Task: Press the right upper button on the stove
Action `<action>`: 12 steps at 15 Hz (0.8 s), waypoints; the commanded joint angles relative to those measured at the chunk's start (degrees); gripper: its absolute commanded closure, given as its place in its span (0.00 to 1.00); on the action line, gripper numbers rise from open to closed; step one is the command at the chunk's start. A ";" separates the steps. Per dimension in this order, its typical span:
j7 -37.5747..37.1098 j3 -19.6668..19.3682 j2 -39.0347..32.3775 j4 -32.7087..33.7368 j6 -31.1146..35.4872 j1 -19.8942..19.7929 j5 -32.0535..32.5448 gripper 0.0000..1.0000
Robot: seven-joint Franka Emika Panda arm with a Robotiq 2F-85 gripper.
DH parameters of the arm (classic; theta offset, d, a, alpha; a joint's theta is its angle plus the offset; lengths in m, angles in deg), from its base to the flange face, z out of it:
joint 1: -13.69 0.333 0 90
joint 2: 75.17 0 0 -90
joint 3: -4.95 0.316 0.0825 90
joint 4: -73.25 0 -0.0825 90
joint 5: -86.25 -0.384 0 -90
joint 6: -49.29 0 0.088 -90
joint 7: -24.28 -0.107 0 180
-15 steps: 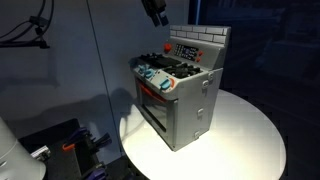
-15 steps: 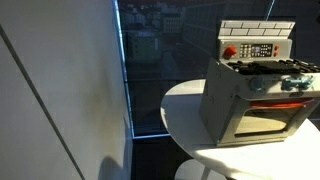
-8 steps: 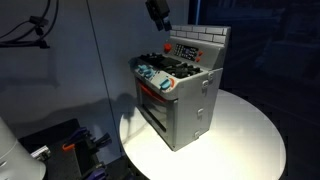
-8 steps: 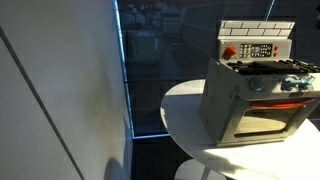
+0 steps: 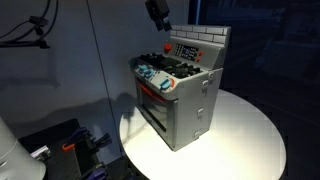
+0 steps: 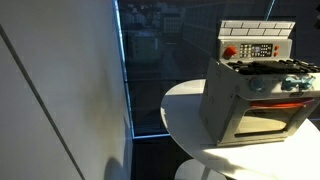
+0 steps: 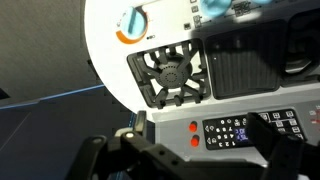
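The small grey toy stove (image 5: 182,95) stands on a round white table (image 5: 245,135) and shows in both exterior views (image 6: 250,95). Its white brick-pattern back wall carries a dark control panel (image 5: 186,49) with red buttons beside it (image 6: 229,52). My gripper (image 5: 157,12) hangs above and slightly to one side of the panel, clear of the stove. In the wrist view the gripper (image 7: 190,152) is open, its dark fingers spread either side of the panel (image 7: 240,130) and two red buttons (image 7: 193,134). A black burner (image 7: 170,75) lies beyond. The gripper is only just in the exterior view that shows the stove's oven door head-on.
The table edge (image 6: 175,120) drops off close to the stove. A dark glass wall (image 6: 150,70) stands behind it. Dark equipment sits low beside the table, and cables hang high.
The gripper shifted slightly sideways toward the stove's back wall between the earliest frame and half a second ago. Since then nothing has visibly moved.
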 commanded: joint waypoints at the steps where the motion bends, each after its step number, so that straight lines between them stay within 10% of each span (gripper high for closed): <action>1: -1.21 -1.14 -0.93 1.81 -0.52 0.39 0.25 0.00; 12: -5.71 -4.77 -11.73 11.74 -0.95 -0.13 0.65 0.00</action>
